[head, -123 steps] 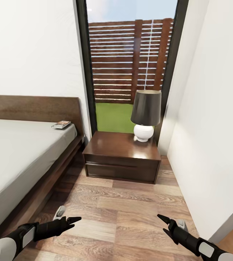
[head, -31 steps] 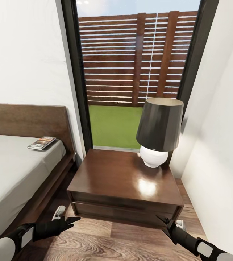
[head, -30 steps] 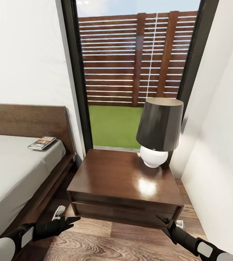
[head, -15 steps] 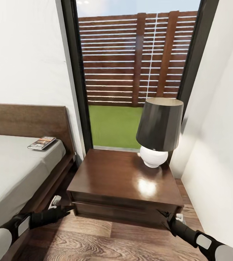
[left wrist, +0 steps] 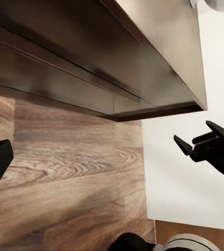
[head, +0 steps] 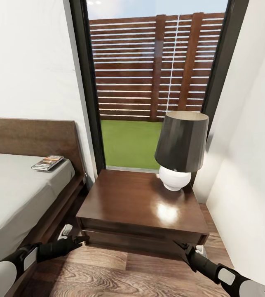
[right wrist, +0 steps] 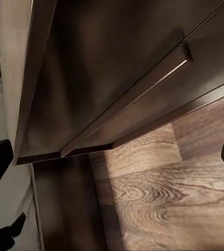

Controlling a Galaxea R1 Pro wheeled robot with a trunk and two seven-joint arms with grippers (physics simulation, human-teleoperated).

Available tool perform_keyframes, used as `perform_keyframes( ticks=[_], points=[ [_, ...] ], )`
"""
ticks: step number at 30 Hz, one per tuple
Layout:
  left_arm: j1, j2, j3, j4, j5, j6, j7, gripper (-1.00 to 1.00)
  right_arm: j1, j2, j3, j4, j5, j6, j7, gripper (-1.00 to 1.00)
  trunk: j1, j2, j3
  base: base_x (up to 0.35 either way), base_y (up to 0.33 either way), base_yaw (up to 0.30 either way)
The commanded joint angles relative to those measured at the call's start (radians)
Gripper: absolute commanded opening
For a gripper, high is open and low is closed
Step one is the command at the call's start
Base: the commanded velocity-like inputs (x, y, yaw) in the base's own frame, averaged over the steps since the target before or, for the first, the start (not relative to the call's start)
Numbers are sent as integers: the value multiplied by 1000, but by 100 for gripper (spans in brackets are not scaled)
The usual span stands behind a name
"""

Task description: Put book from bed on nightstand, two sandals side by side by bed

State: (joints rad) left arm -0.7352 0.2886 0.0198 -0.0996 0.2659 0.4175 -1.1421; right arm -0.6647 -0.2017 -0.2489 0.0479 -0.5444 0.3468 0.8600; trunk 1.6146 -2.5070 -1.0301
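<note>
The book (head: pixel 48 162) lies flat on the grey mattress near the headboard of the bed (head: pixel 17 194), at the left of the head view. The dark-brown nightstand (head: pixel 140 202) stands straight ahead, its glossy top bare apart from a lamp. My left gripper (head: pixel 83 239) hovers low over the floor by the nightstand's front left corner, open and empty. My right gripper (head: pixel 181 246) is by the front right corner, open and empty; it also appears in the left wrist view (left wrist: pixel 192 132). The drawer fronts (right wrist: pixel 122 94) are close up in the right wrist view. The two sandals are out of view.
A lamp (head: pixel 181 148) with a dark shade and white base stands on the nightstand's back right. A black-framed window (head: pixel 148 82) rises behind it. A white wall (head: pixel 247 165) runs close along the right. Wood-plank floor (head: pixel 120 272) lies between my arms.
Since four seconds ago the view has closed in on the nightstand. Over the last second both grippers stayed by the nightstand's front, barely moving; the book has not moved.
</note>
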Motion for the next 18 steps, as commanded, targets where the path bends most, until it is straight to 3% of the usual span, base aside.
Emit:
perform_keyframes(
  ticks=[1,18],
  points=[
    [0,0,2,0,1,10,-3,100,-1,-1,-8,3,-1,8,2,100,0,0,-1,0,0,0],
    [0,-11,0,0,1,10,-2,100,-2,1,-8,3,-2,8,-2,100,0,0,-1,0,0,0]
  ],
)
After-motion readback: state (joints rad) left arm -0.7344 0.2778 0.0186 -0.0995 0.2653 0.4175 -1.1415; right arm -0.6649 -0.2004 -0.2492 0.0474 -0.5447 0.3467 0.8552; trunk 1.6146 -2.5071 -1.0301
